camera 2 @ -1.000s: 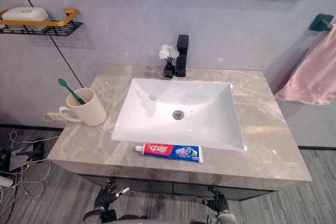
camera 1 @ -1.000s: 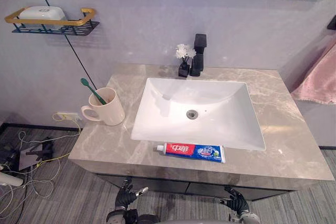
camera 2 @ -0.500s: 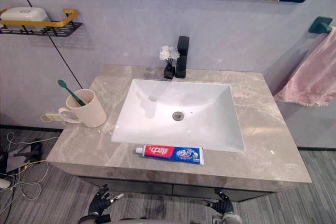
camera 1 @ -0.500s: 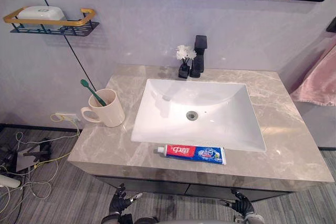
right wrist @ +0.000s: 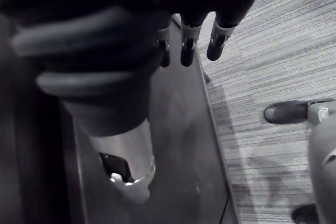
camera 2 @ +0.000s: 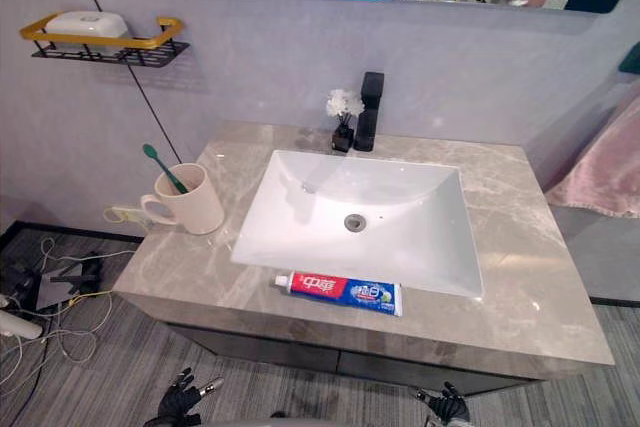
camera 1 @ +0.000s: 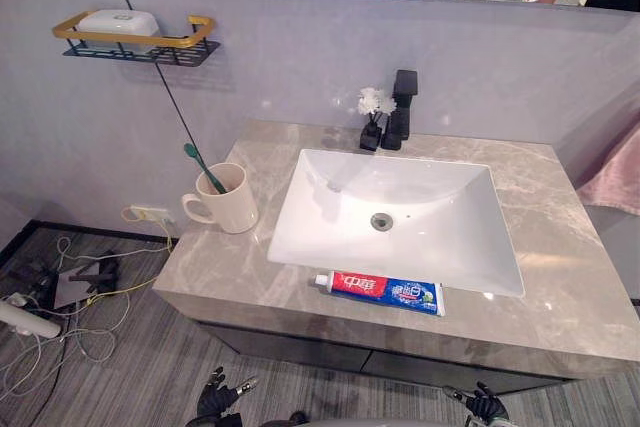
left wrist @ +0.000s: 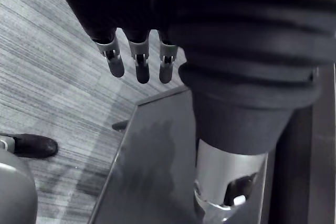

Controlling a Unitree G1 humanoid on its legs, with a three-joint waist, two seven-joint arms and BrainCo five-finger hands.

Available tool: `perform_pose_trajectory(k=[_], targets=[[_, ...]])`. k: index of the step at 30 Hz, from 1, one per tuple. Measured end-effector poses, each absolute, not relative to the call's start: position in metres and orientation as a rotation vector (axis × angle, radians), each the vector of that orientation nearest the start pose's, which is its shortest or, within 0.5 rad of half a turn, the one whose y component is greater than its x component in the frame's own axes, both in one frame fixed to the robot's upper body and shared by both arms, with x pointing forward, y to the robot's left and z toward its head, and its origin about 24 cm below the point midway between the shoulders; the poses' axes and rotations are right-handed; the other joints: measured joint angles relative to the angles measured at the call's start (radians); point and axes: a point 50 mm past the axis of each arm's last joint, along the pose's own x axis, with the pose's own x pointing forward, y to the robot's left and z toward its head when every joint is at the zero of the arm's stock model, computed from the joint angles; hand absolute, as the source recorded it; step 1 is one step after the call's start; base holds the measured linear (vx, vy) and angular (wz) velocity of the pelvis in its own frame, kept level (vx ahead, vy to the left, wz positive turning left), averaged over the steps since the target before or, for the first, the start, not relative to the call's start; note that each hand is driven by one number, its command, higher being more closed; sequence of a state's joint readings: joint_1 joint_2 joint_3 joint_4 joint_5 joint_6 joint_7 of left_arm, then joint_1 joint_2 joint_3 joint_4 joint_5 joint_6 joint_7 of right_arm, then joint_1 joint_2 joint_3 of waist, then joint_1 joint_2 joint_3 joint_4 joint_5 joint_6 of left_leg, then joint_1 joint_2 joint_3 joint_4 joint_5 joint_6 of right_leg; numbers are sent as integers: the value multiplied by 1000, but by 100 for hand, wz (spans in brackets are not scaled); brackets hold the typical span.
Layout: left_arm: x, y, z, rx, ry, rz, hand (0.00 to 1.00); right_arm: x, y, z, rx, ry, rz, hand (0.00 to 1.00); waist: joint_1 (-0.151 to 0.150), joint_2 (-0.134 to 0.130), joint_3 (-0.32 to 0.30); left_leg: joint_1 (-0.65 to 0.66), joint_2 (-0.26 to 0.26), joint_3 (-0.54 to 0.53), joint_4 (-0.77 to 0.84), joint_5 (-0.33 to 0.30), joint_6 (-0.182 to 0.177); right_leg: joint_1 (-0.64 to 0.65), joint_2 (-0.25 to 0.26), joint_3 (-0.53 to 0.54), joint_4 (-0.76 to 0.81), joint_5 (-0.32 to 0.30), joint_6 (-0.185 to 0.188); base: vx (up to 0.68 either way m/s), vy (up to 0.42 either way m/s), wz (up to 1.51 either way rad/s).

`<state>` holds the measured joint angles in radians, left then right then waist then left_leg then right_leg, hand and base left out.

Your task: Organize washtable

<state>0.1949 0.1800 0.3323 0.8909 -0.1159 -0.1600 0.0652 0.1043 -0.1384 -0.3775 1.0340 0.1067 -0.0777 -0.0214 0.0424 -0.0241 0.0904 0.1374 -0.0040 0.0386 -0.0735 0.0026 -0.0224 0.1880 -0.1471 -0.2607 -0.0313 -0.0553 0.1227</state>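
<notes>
A red and blue toothpaste tube (camera 1: 380,292) lies flat on the marble counter (camera 1: 560,277), along the front rim of the white sink (camera 1: 400,209). To the sink's left stands a cream mug (camera 1: 235,205) with a green toothbrush (camera 1: 203,167) leaning in it. My left hand (camera 1: 213,399) hangs below the counter's front edge, its fingers (left wrist: 137,64) straight and holding nothing. My right hand (camera 1: 487,407) hangs low on the other side, its fingers (right wrist: 189,40) also straight and empty. Both hands are far from the counter's things.
A black faucet (camera 1: 402,107) and a small vase of white flowers (camera 1: 372,122) stand behind the sink. A wall shelf (camera 1: 135,42) at the upper left holds a white soap box. A pink towel (camera 1: 615,172) hangs at the right. Cables (camera 1: 60,287) lie on the floor at the left.
The whole picture has shifted to the right, so the camera has moved. Both hands sit lower at the bottom edge. Nothing on the counter has moved.
</notes>
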Motion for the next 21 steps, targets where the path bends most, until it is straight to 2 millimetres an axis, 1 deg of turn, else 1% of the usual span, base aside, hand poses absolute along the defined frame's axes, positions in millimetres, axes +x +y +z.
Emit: perform_pose_trajectory(k=[2,3,4,5,6,7,8,9,10,11,13,14,15,16,17,18,20,21], targets=[[90,315,-106,46,741,663,0,82,-259,-149,123,1002,-536,0,2,1,2,-7,-1,-19,-9,9,-3,1,0,-23,-5,-1,0,-32,-25,25],[94,323,-98,59,702,686,0,81,-260,-149,120,1004,-539,0,2,2,2,-9,-2,-25,-13,11,-3,2,0,-30,-5,-1,0,-21,-27,30],[103,340,-80,90,612,724,0,78,-264,-148,110,1009,-544,0,1,4,3,-17,-3,-41,-15,17,-2,2,0,-44,-6,-1,1,-13,-25,28],[109,347,-69,112,562,740,0,77,-266,-148,105,1011,-547,0,3,5,4,-21,-3,-48,-15,18,-2,2,0,-52,-7,-1,1,-16,-37,35],[118,361,-45,150,454,773,0,74,-269,-147,97,1016,-553,0,6,5,4,-27,-3,-60,-14,19,-2,2,-1,-65,-7,-3,2,-6,-29,27],[128,372,-18,193,336,798,0,70,-271,-147,93,1023,-558,0,16,7,5,-31,-3,-67,-13,20,-2,2,-2,-72,-7,-4,3,-5,-26,20],[133,376,-4,214,277,806,0,67,-272,-147,90,1027,-562,0,26,8,4,-32,-3,-67,-13,20,-2,2,-2,-73,-8,-4,3,-1,-17,16],[141,381,22,248,161,823,0,63,-273,-147,86,1031,-567,0,31,9,4,-35,-8,-76,-11,20,-1,5,-3,-82,-8,-5,3,2,-4,26],[150,382,48,272,45,827,0,59,-275,-146,81,1031,-574,0,29,9,4,-40,-15,-95,-7,23,3,13,-6,-100,-10,-7,6,4,-14,37],[156,379,64,285,-33,826,0,55,-276,-146,79,1034,-582,0,29,9,3,-45,-15,-105,0,23,3,18,-11,-113,-11,-9,8,-1,-12,41],[166,367,100,336,-203,796,0,53,-277,-146,84,1037,-592,0,30,11,2,-61,-21,-121,13,23,3,17,-14,-129,-10,-10,8,-14,-6,30],[173,351,125,400,-322,759,0,52,-277,-146,90,1035,-597,0,30,15,2,-71,-23,-130,22,22,3,16,-14,-139,-9,-10,8,-22,-1,22],[177,344,133,408,-370,733,0,52,-277,-146,91,1036,-598,0,30,17,2,-73,-23,-134,22,22,3,17,-14,-143,-9,-10,8,-28,-7,21],[183,326,147,445,-447,677,0,51,-277,-146,97,1036,-600,0,29,23,1,-75,-24,-140,22,22,1,17,-14,-148,-8,-10,8,-18,-8,12],[185,315,154,464,-485,639,0,51,-277,-146,104,1033,-601,0,29,25,2,-75,-23,-141,23,21,0,17,-13,-149,-8,-10,8,-26,-8,9],[190,293,164,495,-552,554,0,52,-276,-146,111,1030,-598,0,29,29,3,-77,-23,-142,26,19,-3,17,-12,-149,-7,-10,8,-21,-5,3],[197,255,176,521,-660,401,0,54,-273,-147,114,1029,-564,0,25,33,3,-87,-22,-144,42,19,-3,15,-11,-149,-6,-10,8,-17,-3,1],[199,245,179,523,-688,357,0,54,-271,-147,114,1030,-556,0,25,33,3,-89,-20,-144,45,19,-3,14,-10,-149,-5,-10,8,0,0,0]])
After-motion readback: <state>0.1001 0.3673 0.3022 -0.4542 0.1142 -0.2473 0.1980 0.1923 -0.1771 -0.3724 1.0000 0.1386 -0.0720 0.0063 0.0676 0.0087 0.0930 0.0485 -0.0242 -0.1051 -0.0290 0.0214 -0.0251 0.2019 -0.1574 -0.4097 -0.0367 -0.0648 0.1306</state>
